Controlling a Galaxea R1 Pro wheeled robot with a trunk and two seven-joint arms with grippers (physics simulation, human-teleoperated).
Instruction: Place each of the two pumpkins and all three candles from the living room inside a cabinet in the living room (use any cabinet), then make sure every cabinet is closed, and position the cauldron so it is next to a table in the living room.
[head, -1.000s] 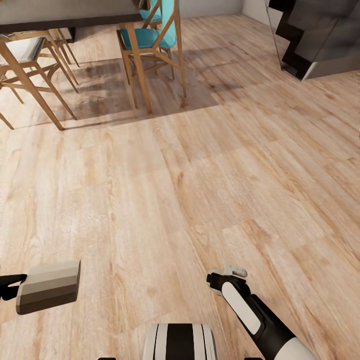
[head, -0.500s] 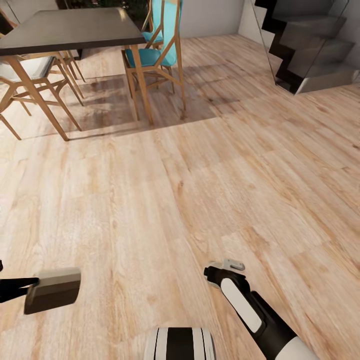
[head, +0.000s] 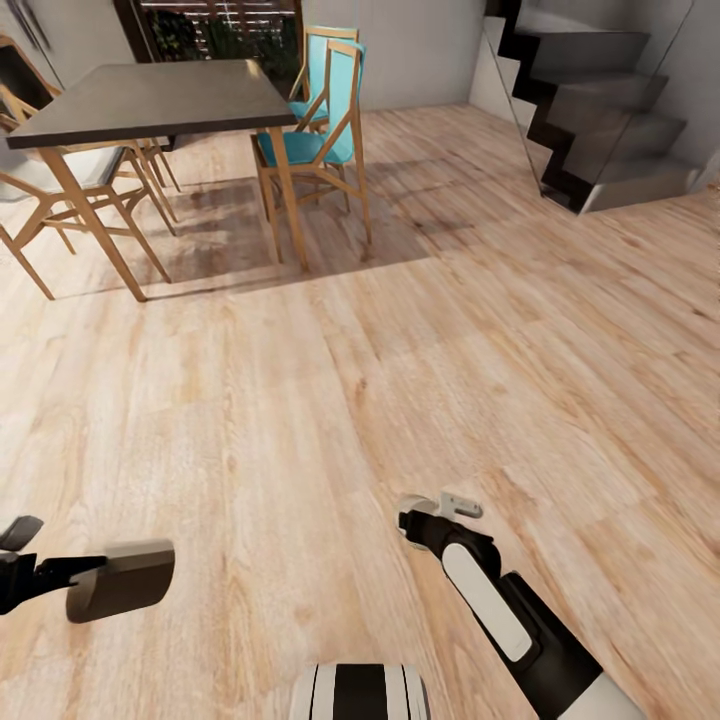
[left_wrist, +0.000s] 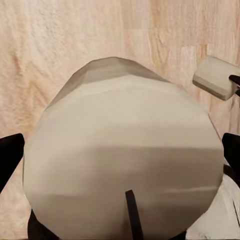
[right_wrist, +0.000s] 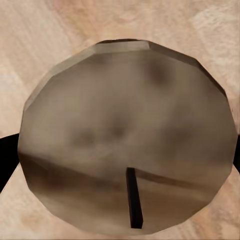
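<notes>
My left gripper hangs low over the wood floor at the near left, shut on a stubby beige candle that lies sideways in its black fingers. In the left wrist view that candle shows its wick end, a black finger on each side. My right gripper is at the near middle-right, shut on a second candle, seen wick end on in the right wrist view. The same candle shows small in the left wrist view. Pumpkins, cabinet and cauldron are out of view.
A dark-topped dining table on light wooden legs stands at the far left, with wooden chairs around it, two with teal seats. A dark staircase rises at the far right. Open wood floor lies between.
The head view has swung upward, so table, chairs and stairs sit lower in the picture. Both grippers still hold their candles. The left candle now shows its side more edge-on.
</notes>
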